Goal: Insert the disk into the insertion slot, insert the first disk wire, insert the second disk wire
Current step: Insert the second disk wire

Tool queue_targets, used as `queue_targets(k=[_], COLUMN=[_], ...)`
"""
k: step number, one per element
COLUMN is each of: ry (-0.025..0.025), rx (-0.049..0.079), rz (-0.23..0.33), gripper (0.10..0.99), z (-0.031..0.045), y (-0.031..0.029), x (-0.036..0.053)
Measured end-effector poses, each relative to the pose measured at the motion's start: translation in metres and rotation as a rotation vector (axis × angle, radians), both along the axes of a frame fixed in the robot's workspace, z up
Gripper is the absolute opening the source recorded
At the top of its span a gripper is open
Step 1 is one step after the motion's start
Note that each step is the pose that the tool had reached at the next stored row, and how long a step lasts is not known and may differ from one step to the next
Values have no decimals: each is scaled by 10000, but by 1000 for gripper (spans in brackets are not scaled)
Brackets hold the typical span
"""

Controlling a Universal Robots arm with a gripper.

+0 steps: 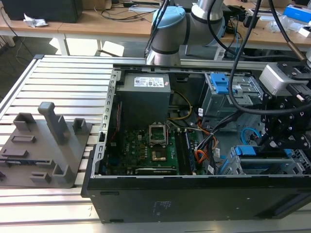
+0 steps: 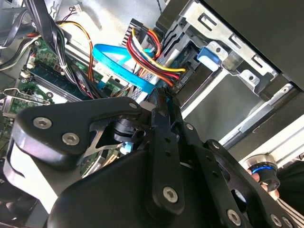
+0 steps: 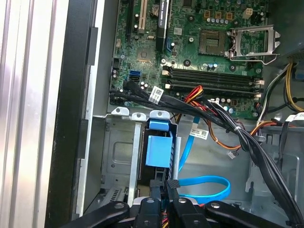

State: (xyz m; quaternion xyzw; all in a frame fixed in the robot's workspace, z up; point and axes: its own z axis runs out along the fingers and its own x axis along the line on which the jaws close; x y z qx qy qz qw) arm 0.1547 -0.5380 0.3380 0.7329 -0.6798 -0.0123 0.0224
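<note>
Exterior view: open computer case [image 1: 194, 194] flat on slatted bench [image 1: 58, 87], claw [image 1: 284, 141] lowered into corner at exterior view's right. Disk [image 1: 257, 162] seated in insertion slot [image 1: 296, 165], blue carrier edge visible. First wrist view: blue carrier tab [image 3: 159, 149] between cage rails, claw [image 3: 164, 190] just above, pressed together on black connector [image 3: 172, 184] of blue cable [image 3: 209, 187]. Second wrist view: coloured wire bundle [image 2: 152, 57] ending at disk's rear.
</note>
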Motion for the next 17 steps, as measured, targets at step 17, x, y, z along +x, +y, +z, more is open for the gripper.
queue_targets(k=[17], ry=[0], rx=[1], rz=[0], gripper=[106], z=[405], y=[4], x=[0])
